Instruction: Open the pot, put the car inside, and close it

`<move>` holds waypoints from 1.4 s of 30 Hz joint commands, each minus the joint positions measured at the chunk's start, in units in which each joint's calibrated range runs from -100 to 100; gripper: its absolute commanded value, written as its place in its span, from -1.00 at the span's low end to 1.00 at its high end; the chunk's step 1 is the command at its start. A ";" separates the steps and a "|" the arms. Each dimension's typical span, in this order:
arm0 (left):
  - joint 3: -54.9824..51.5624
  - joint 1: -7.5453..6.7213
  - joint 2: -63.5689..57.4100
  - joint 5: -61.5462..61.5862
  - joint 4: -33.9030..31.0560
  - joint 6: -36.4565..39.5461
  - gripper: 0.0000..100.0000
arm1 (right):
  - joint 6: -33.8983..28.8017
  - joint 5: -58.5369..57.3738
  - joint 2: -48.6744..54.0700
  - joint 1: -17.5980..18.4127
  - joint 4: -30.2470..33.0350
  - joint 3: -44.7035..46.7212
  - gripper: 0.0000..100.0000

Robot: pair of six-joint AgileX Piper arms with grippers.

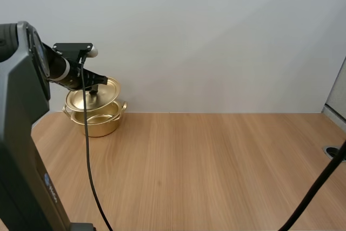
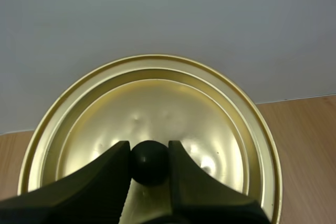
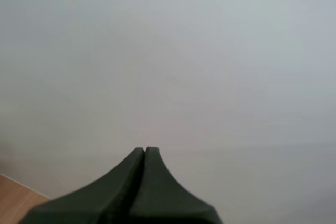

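Holding the gold lid (image 2: 157,103) by its black knob (image 2: 149,165) in the clamped left gripper (image 2: 149,157), tilted just above the open pot (image 1: 100,121) at the far left of the table (image 1: 216,166). Pinch firmly, line up with the rim, lower slowly; right gripper (image 3: 145,153) closed on nothing.

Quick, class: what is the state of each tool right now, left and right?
Left tool: closed on the knob of the lid, held above the pot.
Right tool: closed, holding nothing.
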State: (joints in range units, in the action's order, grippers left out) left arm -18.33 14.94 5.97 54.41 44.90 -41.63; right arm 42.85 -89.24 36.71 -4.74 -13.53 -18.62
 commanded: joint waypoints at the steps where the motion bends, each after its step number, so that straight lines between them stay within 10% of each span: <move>1: 0.09 -0.38 0.26 -3.98 -0.15 -0.15 -1.00 | -0.03 -2.09 0.00 -0.03 1.25 -0.01 -1.00; 42: 1.38 -1.17 10.47 -8.79 0.91 -1.71 -1.00 | -1.11 -4.12 0.68 -0.03 4.01 -0.01 -1.00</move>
State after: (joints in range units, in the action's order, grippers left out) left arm -16.96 13.79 16.35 45.71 45.59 -43.34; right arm 41.77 -93.44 37.33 -4.74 -9.52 -18.62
